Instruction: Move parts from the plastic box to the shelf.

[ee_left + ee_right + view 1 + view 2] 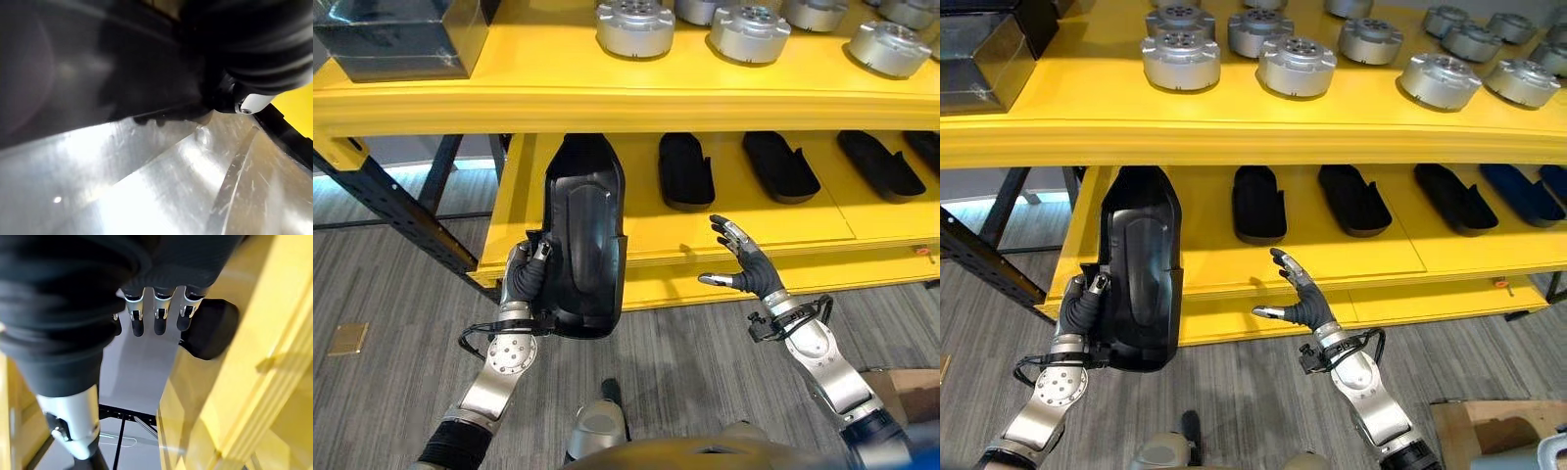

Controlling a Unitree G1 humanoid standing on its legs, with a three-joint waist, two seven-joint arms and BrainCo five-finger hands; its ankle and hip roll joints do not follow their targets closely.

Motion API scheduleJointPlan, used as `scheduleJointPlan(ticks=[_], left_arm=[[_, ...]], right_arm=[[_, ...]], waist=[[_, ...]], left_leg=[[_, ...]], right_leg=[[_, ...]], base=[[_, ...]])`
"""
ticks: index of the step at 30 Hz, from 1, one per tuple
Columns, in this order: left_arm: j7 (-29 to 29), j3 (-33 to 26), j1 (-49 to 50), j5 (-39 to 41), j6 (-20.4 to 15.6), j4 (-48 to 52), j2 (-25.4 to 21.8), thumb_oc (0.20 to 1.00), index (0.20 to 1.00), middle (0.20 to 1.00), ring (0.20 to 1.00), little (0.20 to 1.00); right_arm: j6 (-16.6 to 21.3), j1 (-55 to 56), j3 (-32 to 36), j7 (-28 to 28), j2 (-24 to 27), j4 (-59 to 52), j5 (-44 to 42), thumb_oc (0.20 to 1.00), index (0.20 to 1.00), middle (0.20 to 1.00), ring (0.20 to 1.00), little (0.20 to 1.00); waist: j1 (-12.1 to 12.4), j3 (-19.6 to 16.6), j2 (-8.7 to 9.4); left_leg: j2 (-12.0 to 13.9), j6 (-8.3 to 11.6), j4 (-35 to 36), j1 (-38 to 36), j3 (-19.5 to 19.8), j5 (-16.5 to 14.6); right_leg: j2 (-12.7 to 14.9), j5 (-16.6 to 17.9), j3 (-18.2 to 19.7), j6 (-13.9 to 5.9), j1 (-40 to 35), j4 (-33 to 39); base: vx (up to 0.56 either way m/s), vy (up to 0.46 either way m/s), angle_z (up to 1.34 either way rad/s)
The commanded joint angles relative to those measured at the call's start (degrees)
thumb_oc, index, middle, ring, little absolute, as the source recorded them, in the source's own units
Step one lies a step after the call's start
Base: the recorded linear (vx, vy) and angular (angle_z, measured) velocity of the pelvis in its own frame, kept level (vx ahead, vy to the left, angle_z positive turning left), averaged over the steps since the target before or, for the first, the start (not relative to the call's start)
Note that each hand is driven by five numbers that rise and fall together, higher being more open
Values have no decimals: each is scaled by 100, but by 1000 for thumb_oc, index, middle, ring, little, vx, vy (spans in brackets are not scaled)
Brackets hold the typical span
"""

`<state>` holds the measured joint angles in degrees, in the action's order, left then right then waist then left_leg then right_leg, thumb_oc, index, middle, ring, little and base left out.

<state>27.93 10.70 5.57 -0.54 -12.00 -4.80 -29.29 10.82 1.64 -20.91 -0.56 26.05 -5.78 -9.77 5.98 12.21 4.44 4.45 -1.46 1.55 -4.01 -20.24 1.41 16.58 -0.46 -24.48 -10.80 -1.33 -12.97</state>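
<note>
My left hand point(526, 274) is shut on the left edge of a long black plastic shell part point(582, 240). The part is held hollow side up, its far end reaching over the left end of the yellow lower shelf point(754, 230) and its near end hanging off the front. The same part point(1141, 269) sits left of the other parts in the right eye view. My right hand point(744, 262) hovers open in front of the shelf's front edge, right of the part, holding nothing. In the right wrist view its fingers point(159, 316) are straight.
Several black shell parts point(685, 169) lie in a row on the lower shelf. Round silver metal parts point(634, 26) sit on the upper shelf, with a dark box point(401, 37) at its left. A cardboard box point(901, 392) stands at lower right on the floor.
</note>
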Motion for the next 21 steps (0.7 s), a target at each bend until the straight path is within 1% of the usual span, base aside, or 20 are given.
scheduleJointPlan(ticks=[1,2,3,4,7,10,12,15,16,20,21], left_arm=[[188,51,-555,43,-145,194,286,200,200,200,200,200],[254,185,-585,-53,-184,121,321,200,200,200,200,200],[211,198,-594,-62,-179,132,300,200,200,200,200,200],[169,217,-588,-62,-149,142,295,200,200,200,200,200],[190,204,-513,-33,-164,191,301,200,200,200,200,200],[219,150,-407,12,-76,268,294,200,200,200,200,200],[235,123,-374,67,-14,278,289,200,200,200,200,200],[249,105,-335,89,16,293,280,200,200,200,200,200],[260,52,-289,100,9,287,281,200,200,200,200,200],[322,8,-234,67,-9,265,292,200,200,200,200,200],[371,-33,-204,62,0,266,289,200,200,200,200,200]], right_arm=[[462,-343,-1,209,252,-254,153,1000,1000,1000,1000,1000],[517,-455,-111,241,219,-206,250,1000,1000,1000,1000,1000],[501,-459,-131,233,229,-248,270,1000,1000,1000,1000,1000],[458,-466,-157,264,252,-308,323,1000,1000,1000,1000,1000],[336,-552,-180,439,304,-357,240,1000,1000,1000,1000,1000],[240,-545,-192,600,354,-414,129,1000,1000,1000,1000,1000],[244,-563,-237,673,390,-446,143,1000,1000,1000,1000,1000],[231,-571,-252,716,402,-482,126,1000,1000,1000,1000,1000],[245,-586,-230,770,450,-571,112,1000,1000,1000,1000,1000],[301,-580,-181,744,507,-718,75,1000,1000,1000,1000,1000],[367,-571,-134,694,536,-786,61,1000,1000,1000,1000,1000]], waist=[[-128,-130,-149],[-253,-129,-171],[-304,-151,-170],[-332,-176,-165],[-253,-250,-149],[-188,-288,-136],[-143,-343,-98],[-112,-356,-79],[-77,-368,-55],[-62,-366,-58],[-59,-368,-61]], left_leg=[[86,301,-570,-77,-91,-462],[111,312,-485,-142,12,-497],[130,323,-486,-117,34,-494],[168,343,-512,-121,37,-504],[239,397,-509,-184,-22,-463],[335,486,-644,-200,10,-520],[424,549,-731,-152,19,-505],[528,610,-825,-140,33,-543],[626,657,-889,-101,45,-505],[757,716,-1028,-81,46,-532],[799,738,-1114,-60,32,-549]], right_leg=[[-388,160,71,6,-312,1020],[-353,362,447,-85,-106,1082],[-371,329,596,-64,-38,1034],[-385,282,663,-47,-48,1015],[-420,300,482,20,-166,1111],[-497,182,397,103,-360,1136],[-545,117,323,184,-447,1182],[-565,59,247,213,-550,1223],[-579,50,192,266,-632,1299],[-573,-2,143,302,-701,1283],[-576,-34,124,326,-713,1252]], base=[[240,-205,-7],[225,-215,1],[220,-221,11],[172,-179,44],[131,-127,53],[180,-141,7],[178,-149,13],[142,-119,2],[151,-124,3],[115,-110,-1],[114,-116,0]])
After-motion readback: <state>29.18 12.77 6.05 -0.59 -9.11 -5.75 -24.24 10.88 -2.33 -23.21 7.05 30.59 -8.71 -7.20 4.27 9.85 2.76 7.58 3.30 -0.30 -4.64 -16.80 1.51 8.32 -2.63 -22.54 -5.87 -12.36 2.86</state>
